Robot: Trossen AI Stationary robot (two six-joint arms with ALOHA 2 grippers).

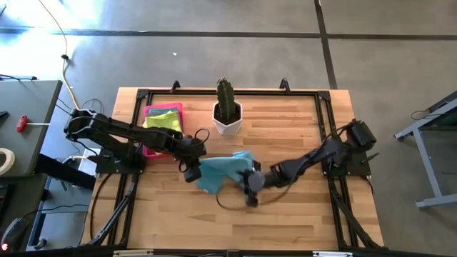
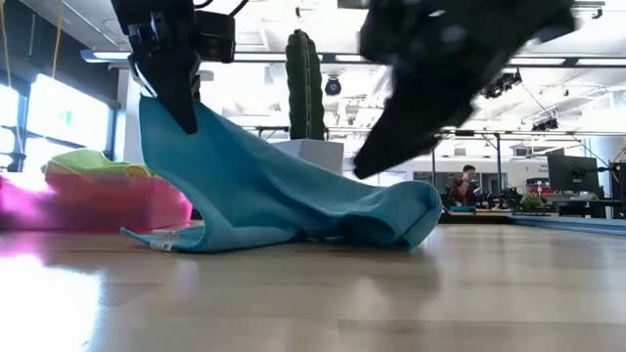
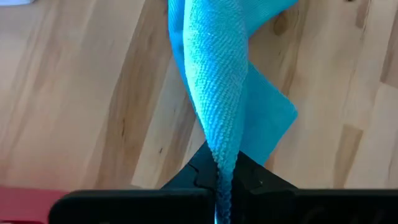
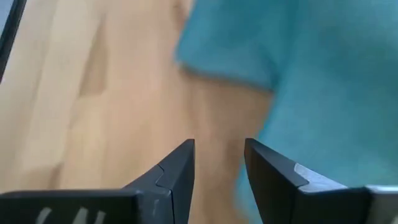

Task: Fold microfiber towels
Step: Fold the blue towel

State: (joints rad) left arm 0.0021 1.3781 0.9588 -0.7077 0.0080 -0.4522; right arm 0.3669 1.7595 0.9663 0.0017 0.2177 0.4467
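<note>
1. Blue microfiber towel [image 1: 223, 173] lies near the middle of the wooden surface [image 1: 300, 214], between the two arms, in front of the white pot with the cactus [image 1: 227, 108].
2. Left gripper [image 3: 221, 186] is clamped on one edge of that towel and holds it lifted, so the cloth hangs from the fingers and slopes down to the surface; the rest is bunched in soft folds.
3. Right gripper [image 4: 219, 163] hovers just at the towel's other side with its fingers apart and nothing between them.
4. By my reading, the step in hand is the first fold of this towel: one edge is raised, the opposite edge not yet taken.
5. The next move likely calls for the right gripper to close on a free corner, so the cloth can be stretched flat before it is doubled over.
6. More towels, lime green and yellow, rest in the pink tray [image 1: 151, 150] behind the left arm, well apart from the blue one.
7. The blue cloth looks limp and finely ribbed, rumpled rather than flat.
</note>
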